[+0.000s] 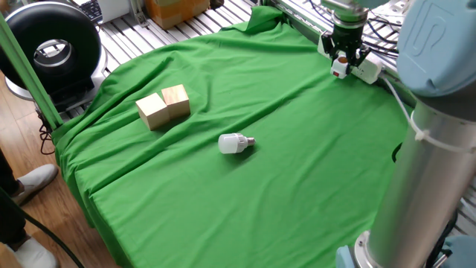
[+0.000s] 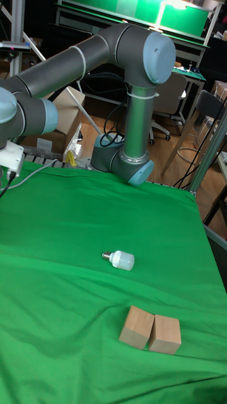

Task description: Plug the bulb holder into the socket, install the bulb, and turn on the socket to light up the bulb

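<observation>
The fixed view looks down from high up at one edge of the table, with the bulb (image 1: 236,143) near the middle of its picture; the arm's grey column (image 1: 428,149) rises close by on its right, and the wooden blocks (image 1: 163,106) lie left of the bulb. The tall fixed view faces the opposite way from lower down: the blocks (image 2: 151,329) lie nearer than the bulb (image 2: 120,259), the arm's base (image 2: 129,165) beyond it. Both share the green cloth (image 1: 297,179), bulb and blocks.
</observation>
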### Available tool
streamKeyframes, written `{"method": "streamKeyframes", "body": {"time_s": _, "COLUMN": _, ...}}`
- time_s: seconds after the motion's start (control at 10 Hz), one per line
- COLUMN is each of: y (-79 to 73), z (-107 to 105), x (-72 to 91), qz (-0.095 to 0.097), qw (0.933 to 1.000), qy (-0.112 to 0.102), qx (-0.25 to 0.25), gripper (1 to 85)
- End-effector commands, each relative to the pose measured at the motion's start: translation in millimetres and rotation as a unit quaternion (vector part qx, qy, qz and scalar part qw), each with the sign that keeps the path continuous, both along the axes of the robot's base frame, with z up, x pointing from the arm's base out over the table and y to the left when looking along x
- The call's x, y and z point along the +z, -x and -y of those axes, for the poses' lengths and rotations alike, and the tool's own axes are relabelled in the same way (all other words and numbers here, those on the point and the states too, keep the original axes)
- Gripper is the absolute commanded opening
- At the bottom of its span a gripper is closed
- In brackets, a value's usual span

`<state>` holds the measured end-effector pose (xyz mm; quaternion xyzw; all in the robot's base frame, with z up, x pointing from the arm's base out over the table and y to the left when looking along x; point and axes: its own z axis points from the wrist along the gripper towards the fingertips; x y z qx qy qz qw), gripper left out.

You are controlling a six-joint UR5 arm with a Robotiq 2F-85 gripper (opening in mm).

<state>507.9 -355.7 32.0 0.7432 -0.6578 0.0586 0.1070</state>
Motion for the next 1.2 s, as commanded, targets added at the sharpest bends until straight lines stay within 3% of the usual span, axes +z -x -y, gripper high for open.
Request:
{"method": "streamKeyframes", "body": {"time_s": 0.0, "y": -4.7, "z": -15, "x": 17.3, "qz": 0.033, "qw": 0.9971, "qy": 0.062, "qx": -0.029, "gripper": 1.0}}
{"method": "streamKeyframes", "body": {"time_s": 0.1, "y": -3.3, "z": -38, "x": 31.5, "qz": 0.036, "qw": 0.9936, "qy": 0.089, "qx": -0.058, "gripper": 1.0}}
{"method": "streamKeyframes", "body": {"time_s": 0.2, "y": 2.5, "z": -58, "x": 24.7, "qz": 0.022, "qw": 0.9945, "qy": 0.059, "qx": -0.084, "gripper": 1.0}}
{"method": "streamKeyframes", "body": {"time_s": 0.3, "y": 2.5, "z": -51, "x": 14.1, "qz": 0.004, "qw": 0.9968, "qy": 0.025, "qx": -0.076, "gripper": 1.3}}
{"method": "streamKeyframes", "body": {"time_s": 0.4, "y": 1.4, "z": -31, "x": 15.3, "qz": 0.001, "qw": 0.9977, "qy": 0.028, "qx": -0.061, "gripper": 18.3}}
{"method": "streamKeyframes", "body": {"time_s": 0.5, "y": 3.4, "z": -24, "x": 13.5, "qz": -0.001, "qw": 0.9980, "qy": 0.018, "qx": -0.061, "gripper": 30.0}}
{"method": "streamKeyframes", "body": {"time_s": 0.7, "y": 4.4, "z": -18, "x": 15.3, "qz": -0.005, "qw": 0.9982, "qy": 0.011, "qx": -0.059, "gripper": 41.7}}
{"method": "streamKeyframes", "body": {"time_s": 0.8, "y": 4.4, "z": -14, "x": 16.4, "qz": -0.004, "qw": 0.9979, "qy": 0.019, "qx": -0.063, "gripper": 50.7}}
{"method": "streamKeyframes", "body": {"time_s": 1.1, "y": 4.7, "z": -16, "x": 12.4, "qz": -0.011, "qw": 0.9976, "qy": 0.009, "qx": -0.068, "gripper": 64.0}}
